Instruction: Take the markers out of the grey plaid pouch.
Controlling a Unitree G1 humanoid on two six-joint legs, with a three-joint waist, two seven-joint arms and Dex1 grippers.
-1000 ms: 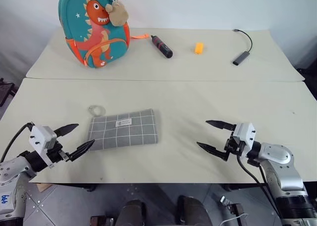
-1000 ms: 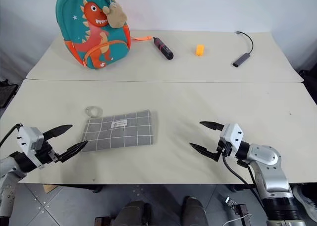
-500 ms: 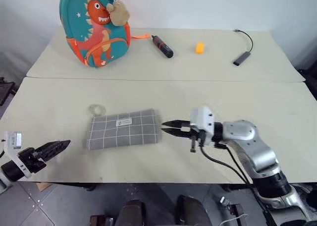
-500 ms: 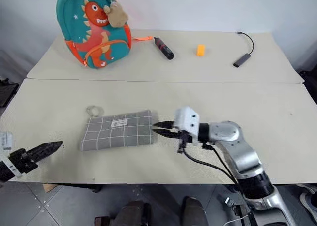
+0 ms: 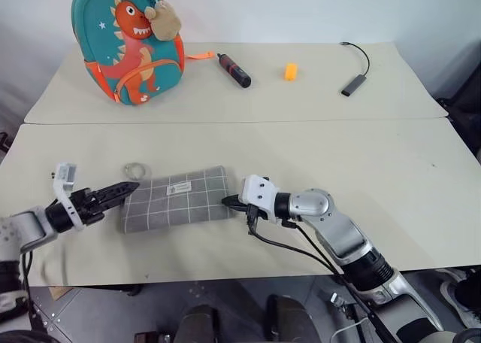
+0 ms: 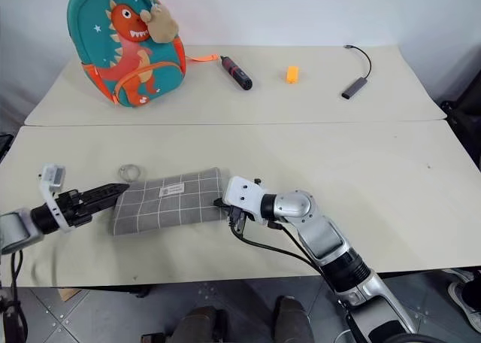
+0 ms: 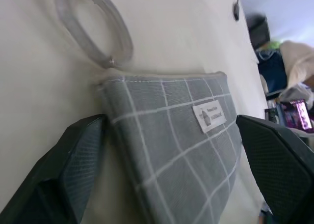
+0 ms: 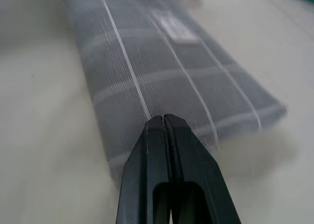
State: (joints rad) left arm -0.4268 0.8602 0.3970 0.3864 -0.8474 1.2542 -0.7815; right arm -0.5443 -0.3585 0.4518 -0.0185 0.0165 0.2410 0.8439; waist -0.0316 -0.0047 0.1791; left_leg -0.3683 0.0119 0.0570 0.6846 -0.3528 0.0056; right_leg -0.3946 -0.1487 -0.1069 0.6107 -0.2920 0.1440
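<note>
I have the grey plaid pouch (image 5: 177,200) lying flat on the near table, zip still closed as far as I can see, so the markers are presumably inside it. Its clear zip ring (image 5: 134,169) rests on the table at the far left corner.

My right gripper (image 5: 228,201) has its fingers pressed together at the pouch's right end. From the right wrist view the tips sit right over the fabric edge; I cannot tell whether they actually pinch cloth or only press against it. I read this as an anchor, pinning that end so the pouch will not slide when the zip gets pulled.

My left gripper (image 5: 128,186) has its fingers spread apart, straddling the pouch's left end near the zip ring, one finger (image 7: 73,155) just beside the corner. That placement suits taking the ring or that end.

The dinosaur backpack (image 5: 128,38), black-and-red stick (image 5: 234,70) and orange piece (image 5: 291,72) sit well apart on the far table.
</note>
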